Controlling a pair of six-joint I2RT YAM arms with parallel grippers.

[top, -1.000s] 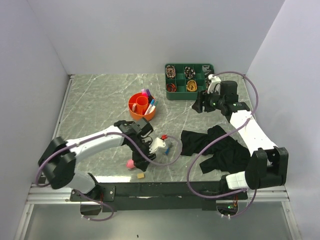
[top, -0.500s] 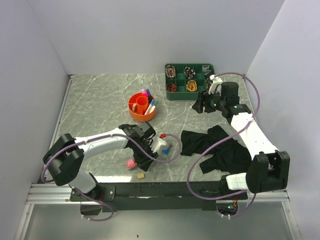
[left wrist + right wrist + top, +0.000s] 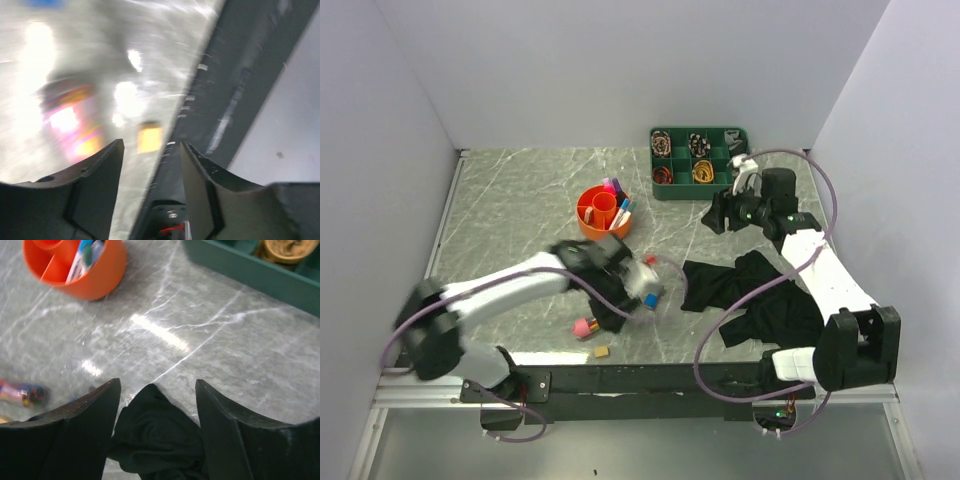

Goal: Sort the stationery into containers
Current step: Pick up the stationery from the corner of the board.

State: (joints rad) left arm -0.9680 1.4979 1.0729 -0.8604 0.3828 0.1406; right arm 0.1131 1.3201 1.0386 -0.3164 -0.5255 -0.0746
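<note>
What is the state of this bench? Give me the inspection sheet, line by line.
Surface: grey marbled table, glare patches.
Job's things: orange organiser holds several pens; pink case and beige eraser lie loose near the front edge; blue-capped item by the left arm.
Clutter: black cloth; green tray of ribbon rolls.
Grippers: left gripper open, empty, blurred; right gripper open above the cloth.
Cables: purple cables loop beside both arms.
Surroundings: white walls; nothing else seen.

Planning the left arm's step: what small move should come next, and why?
Probably raise the open left pincer and draw it to the back left, clear of the beige eraser: it lies loose near the table edge, centred ahead of the pincer, not yet in the orange organiser.
</note>
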